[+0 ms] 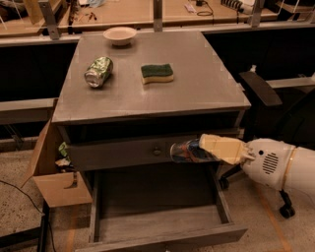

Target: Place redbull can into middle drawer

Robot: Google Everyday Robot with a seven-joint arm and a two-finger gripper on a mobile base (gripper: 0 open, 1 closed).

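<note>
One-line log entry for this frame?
phase: carry | claw: shut on redbull can, in front of knobbed drawer front | can: held sideways above open middle drawer | placed: not yet

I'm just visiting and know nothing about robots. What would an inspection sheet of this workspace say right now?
Surface: grey cabinet top, carrying three loose items.
Job's things: redbull can held sideways in front of the knobbed drawer front; middle drawer pulled open, bare bottom showing.
Clutter: green-and-white can on its side, green sponge, bowl.
Grippers: gripper shut on the redbull can, above the open drawer's right side.
Cables: dark cable on the floor, left.
Surroundings: cardboard box left, office chair right, workbench behind.
</note>
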